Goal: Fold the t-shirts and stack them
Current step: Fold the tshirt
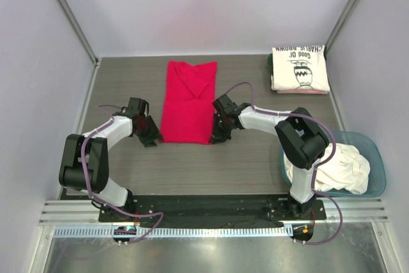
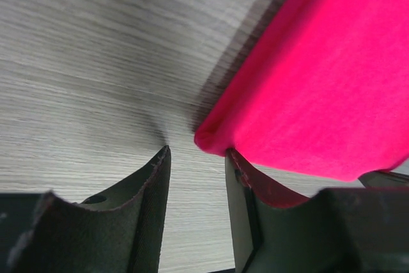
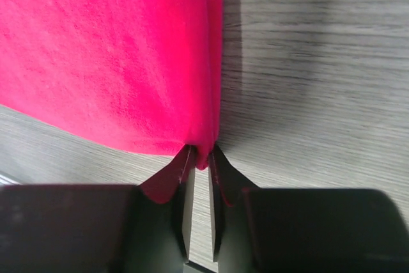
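When looking down from above, find the red shirt (image 1: pixel 188 103) flat at the middle of the counter (image 1: pixel 192 177), folded into a long narrow strip running from the far side toward the arms, with a loose flap doubled over its far end.

At its near right corner: right pincer (image 1: pixel 216 137), closed down to a narrow slit, the cloth's tip pinched between the two fingertips and resting low on the wood.

At its near left corner: left pincer (image 1: pixel 152 137), jaws parted with a plain gap between them. From the left wrist, see that corner of the folded cloth just at the mouth of the gap, the right-hand finger (image 2: pixel 246 183) touching the edge from below, the other finger apart from it over bare wood. Nothing clamped on that side.

Farther out, at the far right corner: a folded cream shirt (image 1: pixel 300 68) with black print, topping a small pile.

At the near right edge: a blue-grey tub (image 1: pixel 377 183) with crumpled white shirts (image 1: pixel 339 167) inside.
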Tool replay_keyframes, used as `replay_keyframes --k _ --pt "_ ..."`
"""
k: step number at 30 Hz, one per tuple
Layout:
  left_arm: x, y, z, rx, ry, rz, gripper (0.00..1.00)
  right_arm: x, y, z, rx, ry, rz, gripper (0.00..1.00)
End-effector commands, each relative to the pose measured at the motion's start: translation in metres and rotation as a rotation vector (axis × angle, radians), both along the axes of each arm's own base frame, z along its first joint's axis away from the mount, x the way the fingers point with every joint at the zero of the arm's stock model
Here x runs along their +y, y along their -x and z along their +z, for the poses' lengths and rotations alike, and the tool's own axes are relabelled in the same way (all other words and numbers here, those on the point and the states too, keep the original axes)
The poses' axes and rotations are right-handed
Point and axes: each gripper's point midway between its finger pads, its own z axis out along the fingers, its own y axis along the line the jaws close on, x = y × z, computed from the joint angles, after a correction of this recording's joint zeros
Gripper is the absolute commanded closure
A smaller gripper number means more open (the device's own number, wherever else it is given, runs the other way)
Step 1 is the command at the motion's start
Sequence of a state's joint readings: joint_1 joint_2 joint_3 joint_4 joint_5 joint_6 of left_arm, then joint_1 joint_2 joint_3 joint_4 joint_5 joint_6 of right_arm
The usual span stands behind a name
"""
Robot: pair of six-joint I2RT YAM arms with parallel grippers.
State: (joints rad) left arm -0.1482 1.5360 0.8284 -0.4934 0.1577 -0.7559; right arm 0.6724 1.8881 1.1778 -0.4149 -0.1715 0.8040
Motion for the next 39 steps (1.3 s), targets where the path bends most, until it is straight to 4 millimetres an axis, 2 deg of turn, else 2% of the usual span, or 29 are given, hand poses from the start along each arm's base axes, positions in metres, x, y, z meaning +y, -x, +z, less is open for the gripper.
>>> replay_keyframes --k 1,5,12,15,17,21,22,25,29,32,33,34,35,36,37,38,39 --pt "-0.001 -0.006 -0.006 -0.020 0.008 0.019 0.61 0.002 0.000 -0.010 0.001 0.007 0.003 0.82" --pt "0.004 0.000 -0.016 0.000 -0.020 0.039 0.64 0.000 0.001 -0.012 0.005 0.014 0.005 0.83" --pt "0.008 -0.002 -0.022 -0.009 -0.039 0.050 0.68 -0.002 0.005 -0.015 0.013 0.021 0.007 0.88" --pt "0.009 -0.002 -0.025 -0.005 -0.045 0.055 0.74 -0.004 0.004 -0.018 0.015 0.025 0.003 0.93" --pt "0.011 0.000 -0.029 -0.001 -0.056 0.057 0.83 -0.004 0.005 -0.019 0.021 0.028 0.004 0.98" --pt "0.012 0.000 -0.032 -0.006 -0.062 0.065 0.99 -0.004 0.006 -0.022 0.031 0.027 0.007 0.99" --pt "0.012 -0.001 -0.031 -0.012 -0.063 0.066 1.00 -0.005 0.005 -0.020 0.027 0.025 0.005 0.99" --pt "0.010 -0.003 -0.021 -0.042 -0.068 0.057 1.00 -0.008 0.005 -0.013 0.016 0.016 -0.001 0.99" --pt "0.002 0.008 0.000 -0.053 -0.063 0.052 1.00 -0.017 0.012 0.004 -0.007 0.017 -0.008 0.99" --pt "-0.010 0.024 0.011 -0.044 -0.070 0.022 1.00 -0.026 0.025 0.017 -0.016 0.009 -0.013 0.99" --pt "-0.011 0.025 0.022 -0.076 -0.078 0.021 1.00 -0.030 0.029 0.021 -0.014 0.004 -0.022 0.99" --pt "-0.021 0.031 0.027 -0.081 -0.073 -0.004 1.00 -0.035 0.038 0.020 -0.008 0.011 -0.020 0.99" --pt "-0.023 0.042 0.029 -0.061 -0.075 -0.015 1.00 -0.036 0.041 0.034 -0.036 -0.009 -0.020 0.99" --pt "-0.022 0.043 0.039 -0.098 -0.089 -0.009 1.00 -0.040 0.048 0.037 -0.031 -0.002 -0.022 0.99" --pt "-0.029 0.051 0.042 -0.103 -0.088 -0.038 1.00 -0.045 0.056 0.038 -0.028 0.007 -0.022 0.99" --pt "-0.029 0.061 0.045 -0.086 -0.092 -0.035 1.00 -0.045 0.062 0.053 -0.069 -0.007 -0.014 0.99" --pt "-0.028 0.065 0.057 -0.118 -0.088 -0.034 1.00 -0.049 0.070 0.056 -0.062 0.007 -0.019 0.99"
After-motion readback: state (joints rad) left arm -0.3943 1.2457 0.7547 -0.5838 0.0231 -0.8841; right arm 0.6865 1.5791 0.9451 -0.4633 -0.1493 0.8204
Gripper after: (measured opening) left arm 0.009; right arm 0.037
